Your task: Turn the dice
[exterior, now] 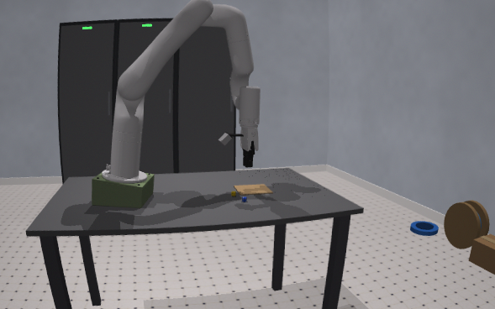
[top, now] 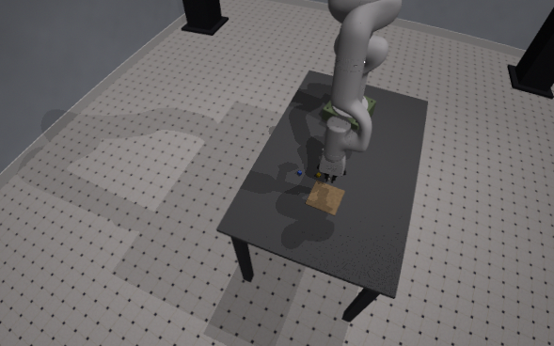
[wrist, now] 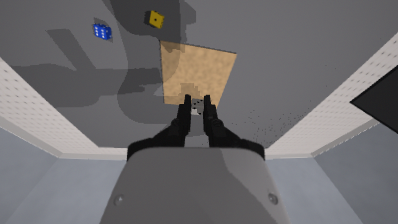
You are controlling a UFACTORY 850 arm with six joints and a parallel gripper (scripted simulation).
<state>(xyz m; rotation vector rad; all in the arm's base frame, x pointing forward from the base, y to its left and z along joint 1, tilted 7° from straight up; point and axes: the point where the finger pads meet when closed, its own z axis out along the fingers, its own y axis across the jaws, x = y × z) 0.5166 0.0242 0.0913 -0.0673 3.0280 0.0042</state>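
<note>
My gripper (wrist: 197, 103) hangs well above the table (exterior: 191, 197), pointing down, and is shut on the white die (wrist: 196, 106), which shows dark pips between the black fingertips. In the wrist view it sits over the near edge of the tan mat (wrist: 197, 76). The gripper also shows in the side view (exterior: 248, 159), high above the mat (exterior: 253, 189). The blue die (wrist: 102, 31) lies on the bare table beside the mat. The yellow die (wrist: 155, 19) lies on the table just off the mat's corner, one pip up. In the overhead view the blue die (top: 299, 172) and the yellow die (top: 319, 175) lie beside the mat (top: 325, 197).
The arm's green base block (exterior: 123, 190) stands at the far end of the table. On the floor to the right lie a blue ring (exterior: 424, 227), a wooden spool (exterior: 466, 223) and a cardboard box (exterior: 494, 254). Dark cabinets (exterior: 149, 96) stand behind the table.
</note>
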